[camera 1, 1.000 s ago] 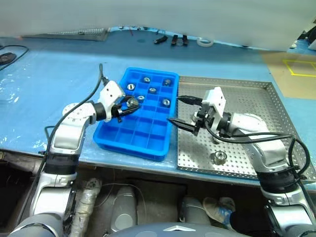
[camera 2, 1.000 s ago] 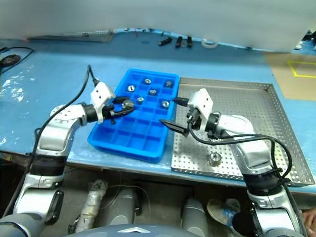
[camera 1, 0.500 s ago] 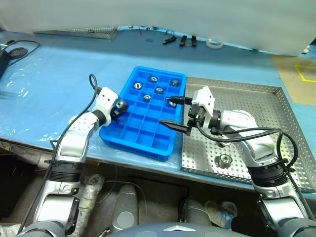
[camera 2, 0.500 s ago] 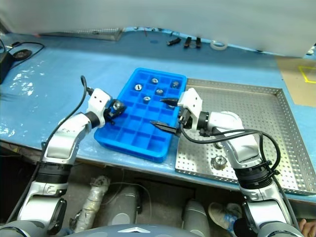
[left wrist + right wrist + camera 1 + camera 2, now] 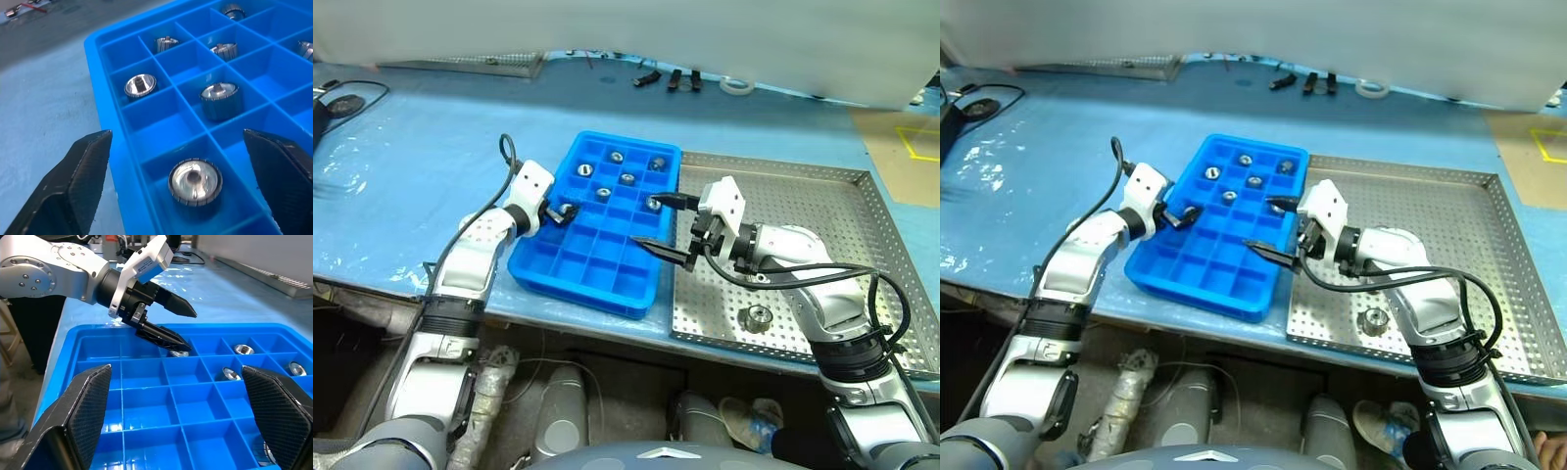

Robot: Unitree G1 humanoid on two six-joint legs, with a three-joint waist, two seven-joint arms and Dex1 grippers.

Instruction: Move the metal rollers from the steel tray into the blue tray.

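The left claw (image 5: pixel 563 211) hangs over the left rim of the blue tray (image 5: pixel 578 279), its two tapered black fingers (image 5: pixel 73 181) spread wide with nothing between them. Directly beneath the gap, a metal roller (image 5: pixel 194 182) sits in a compartment of the tray's leftmost column: a short, shiny silver cylinder with a ribbed side and a dark centre hole. The left arm reaches in from the counter's (image 5: pixel 411 176) near-left side, forearm angled toward the tray, the claw pointing slightly downward and inward.

The right claw (image 5: pixel 658 223) points level toward the blue tray from the other side, its matte black, textured fingers (image 5: pixel 83 411) splayed fully and empty; one fingertip lies over the tray's right-hand column, the other over its cells too. The right arm bends at the elbow above the steel tray (image 5: pixel 862 333).

The blue tray is glossy moulded plastic, a grid of small square cells. More metal rollers (image 5: pixel 627 178) rest singly in cells toward its far end. The steel tray, just beside it on the right, has a perforated floor and low raised rim; one roller (image 5: pixel 758 315) lies near its front edge. The counter is covered by a pale blue, slightly wrinkled sheet.
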